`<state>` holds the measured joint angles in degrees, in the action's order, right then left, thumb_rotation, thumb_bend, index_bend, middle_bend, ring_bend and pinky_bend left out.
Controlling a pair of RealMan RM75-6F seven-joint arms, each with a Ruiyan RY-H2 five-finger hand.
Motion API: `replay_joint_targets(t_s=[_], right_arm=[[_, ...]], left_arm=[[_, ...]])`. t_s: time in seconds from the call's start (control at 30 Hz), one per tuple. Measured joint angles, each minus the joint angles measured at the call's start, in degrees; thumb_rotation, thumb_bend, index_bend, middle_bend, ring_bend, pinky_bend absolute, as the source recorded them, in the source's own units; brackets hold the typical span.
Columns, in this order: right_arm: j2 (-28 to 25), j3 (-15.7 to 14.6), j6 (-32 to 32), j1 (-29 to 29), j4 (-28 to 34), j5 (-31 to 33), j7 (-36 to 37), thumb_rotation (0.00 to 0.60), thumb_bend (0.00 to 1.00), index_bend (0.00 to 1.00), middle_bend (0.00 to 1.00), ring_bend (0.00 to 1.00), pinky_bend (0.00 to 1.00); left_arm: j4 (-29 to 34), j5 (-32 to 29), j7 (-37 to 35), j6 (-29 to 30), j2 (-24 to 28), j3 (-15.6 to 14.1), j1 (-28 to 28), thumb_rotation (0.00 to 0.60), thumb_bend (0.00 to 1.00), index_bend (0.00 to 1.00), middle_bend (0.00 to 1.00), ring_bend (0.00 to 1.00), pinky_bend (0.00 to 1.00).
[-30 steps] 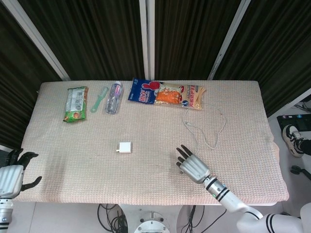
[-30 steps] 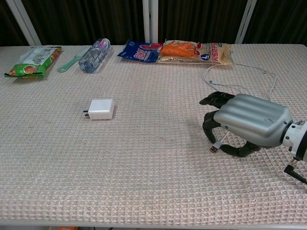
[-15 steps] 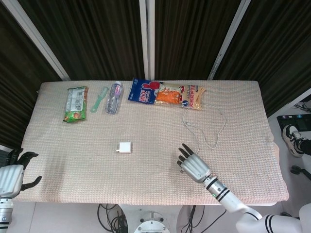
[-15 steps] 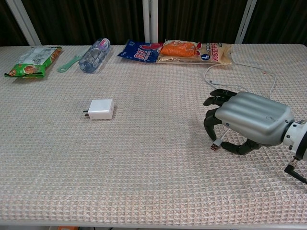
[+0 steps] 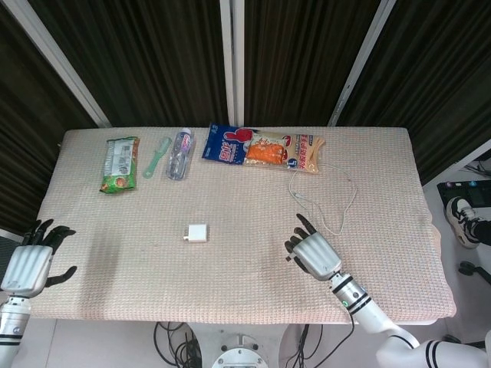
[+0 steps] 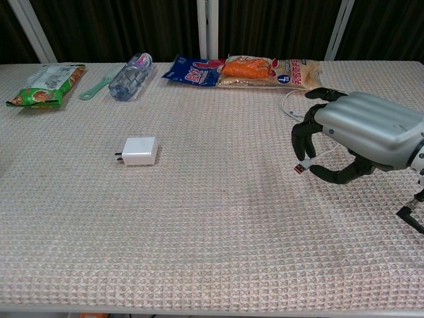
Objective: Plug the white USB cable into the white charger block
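The white charger block (image 5: 196, 232) (image 6: 140, 151) lies flat on the mat left of centre, its prongs pointing left. My right hand (image 5: 314, 253) (image 6: 361, 136) hovers above the mat to its right. Its fingers are curled around the white USB cable's plug (image 6: 303, 167), which hangs clear of the surface. The rest of the white cable (image 5: 337, 201) (image 6: 290, 101) loops back toward the snack bags. My left hand (image 5: 31, 261) is off the table's front left corner, holding nothing with its fingers spread; the chest view does not show it.
Along the far edge lie a green snack pack (image 5: 118, 163), a green plastic fork (image 5: 156, 156), a small water bottle (image 5: 179, 154), a blue packet (image 5: 229, 145) and an orange snack bag (image 5: 285, 151). The table's front edge (image 6: 212, 306) runs close to both hands.
My right hand has lifted off the mat with the USB plug. My left hand has moved forward and a little right.
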<state>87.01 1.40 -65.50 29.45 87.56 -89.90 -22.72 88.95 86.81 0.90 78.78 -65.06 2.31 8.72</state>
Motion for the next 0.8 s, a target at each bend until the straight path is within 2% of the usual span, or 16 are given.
replay_joint_targets(t_s=[0.17,0.43,0.6,0.8], right_arm=[[-2.1,1.7,-1.5,-0.4,1.6,1.3,1.9,0.6,0.39,0.62,0.52,0.3,0.0],[-5.9,5.2,-2.3,-0.5,5.0,4.7,3.1,0.6,0.39,0.62,0.52,0.3,0.0],[-9.4,7.8,-2.5,0.0,7.9,6.7,2.4,0.6,0.39,0.63,0.52,0.3,0.0],[-12.7,9.0,-2.6,0.2,10.7,8.9,0.7,0.6,0.39,0.62,0.52,0.3,0.0]], left_arm=[[1.5,1.2,1.7,-4.8,0.7,1.1,4.6,0.6,0.18,0.25,0.19,0.04,0.0],[2.5,1.2,3.2,-17.7,-1.2,3.3,15.1,0.6,0.18,0.25,0.19,0.04,0.0],[0.5,-1.1,4.0,-26.4,-6.5,4.7,22.1,0.6,0.19,0.25,0.19,0.04,0.0],[-3.3,-6.3,6.2,-31.3,-14.0,5.6,26.6,0.6,0.19,0.25,0.19,0.04,0.0]])
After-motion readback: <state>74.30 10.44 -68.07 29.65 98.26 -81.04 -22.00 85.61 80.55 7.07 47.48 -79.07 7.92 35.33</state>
